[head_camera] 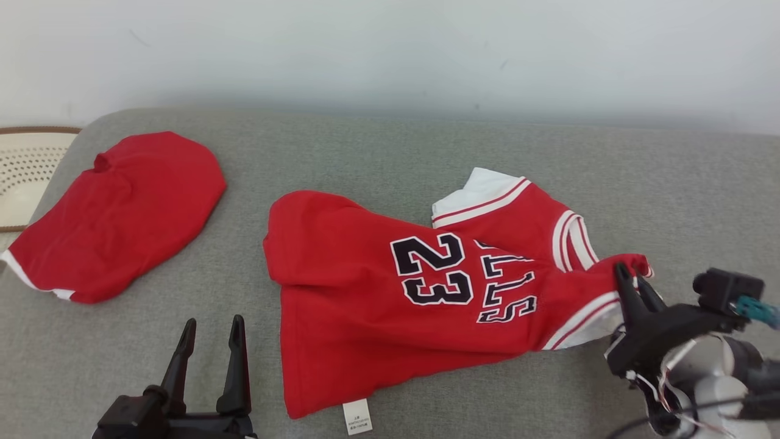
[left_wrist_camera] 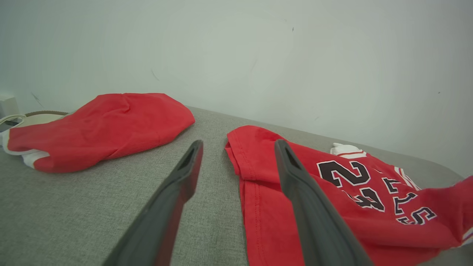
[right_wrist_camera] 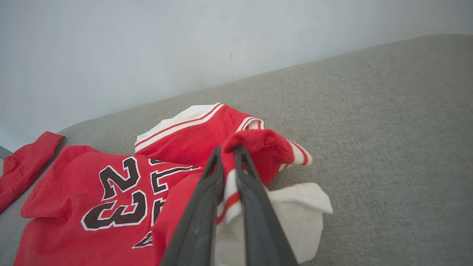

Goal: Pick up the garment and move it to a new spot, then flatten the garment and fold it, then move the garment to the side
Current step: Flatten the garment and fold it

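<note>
The red jersey [head_camera: 390, 292] lies rumpled on the grey cushion [head_camera: 426, 146], apart from the red shorts [head_camera: 122, 213]. The right claw [head_camera: 632, 275] pinches its striped edge farthest from the shorts; the left claw [head_camera: 213, 323] hangs wide open and empty, between shorts and jersey. Flattening, folding and setting aside all look undone.

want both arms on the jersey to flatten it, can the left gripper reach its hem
Probably yes: the left gripper is open and empty, and only bare grey cushion lies between it and the jersey.

Jersey [head_camera: 365, 305] on the cushion [head_camera: 378, 146], second garment [head_camera: 122, 213] well apart on its left.
</note>
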